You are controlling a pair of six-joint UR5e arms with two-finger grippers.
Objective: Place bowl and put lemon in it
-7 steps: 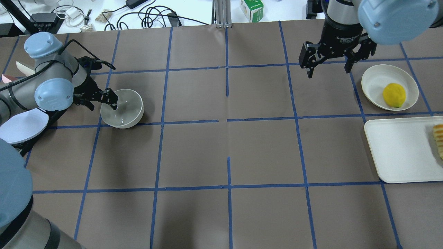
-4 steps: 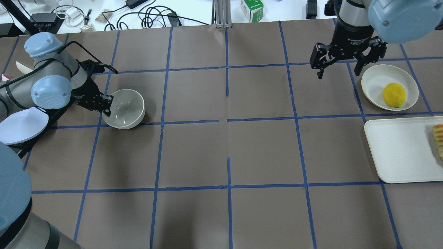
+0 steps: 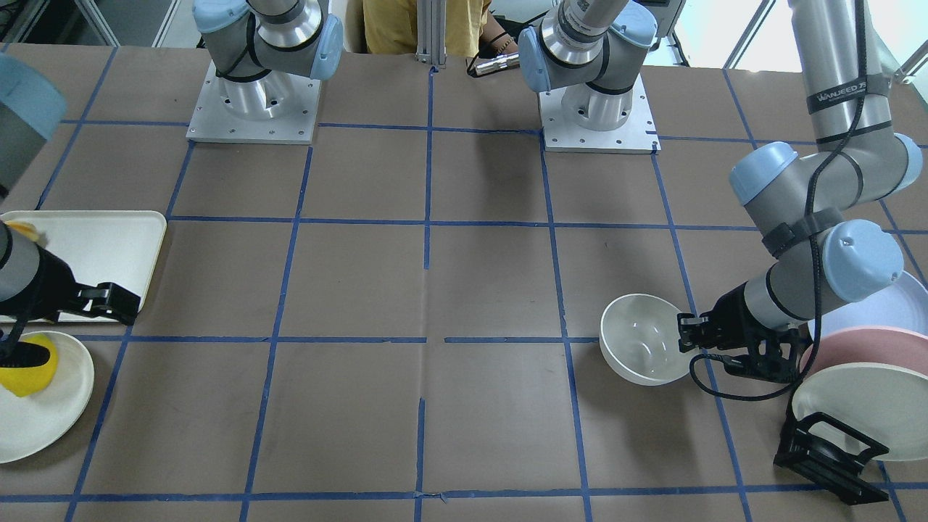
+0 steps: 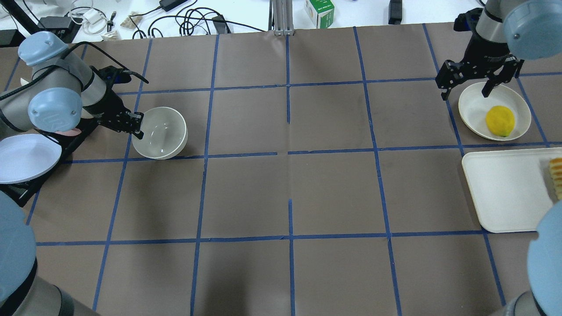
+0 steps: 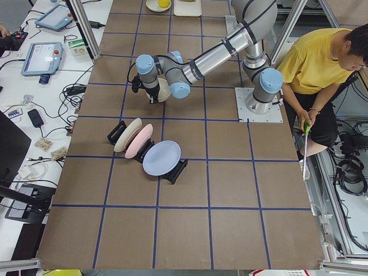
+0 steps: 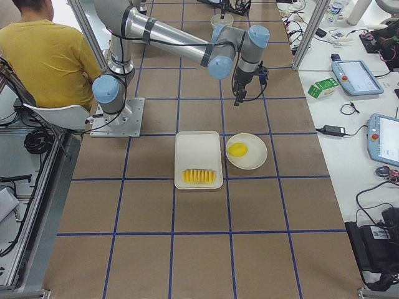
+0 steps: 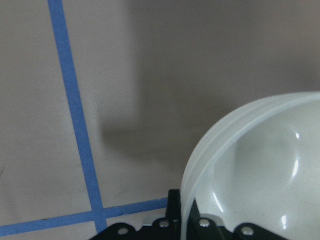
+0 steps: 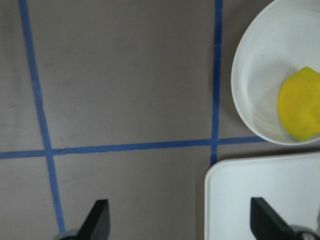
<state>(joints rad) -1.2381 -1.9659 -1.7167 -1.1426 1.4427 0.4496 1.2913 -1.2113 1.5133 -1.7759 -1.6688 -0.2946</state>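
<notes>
The off-white bowl [image 4: 160,134] is at the left of the table, tilted, and also shows in the front view [image 3: 641,348]. My left gripper [image 4: 136,127] is shut on its near-left rim; the left wrist view shows the rim [image 7: 210,165] between the fingers. I cannot tell whether the bowl touches the table. The yellow lemon [image 4: 499,120] lies on a flat cream plate [image 4: 476,98] at the far right. My right gripper [image 4: 465,93] is open and empty, above the plate's far-left edge. The right wrist view shows the lemon [image 8: 300,110] ahead to the right.
A white tray [image 4: 505,188] with a ridged golden bread roll lies just in front of the lemon's plate. A black rack with upright blue [image 4: 26,158], pink [image 3: 855,341] and cream [image 3: 863,413] plates stands beside my left arm. Cables and a box lie beyond the far edge.
My left gripper has carried the bowl slightly to the right and away from me. My right gripper, still open, has moved right, from beside the plate to over its far-left edge.
</notes>
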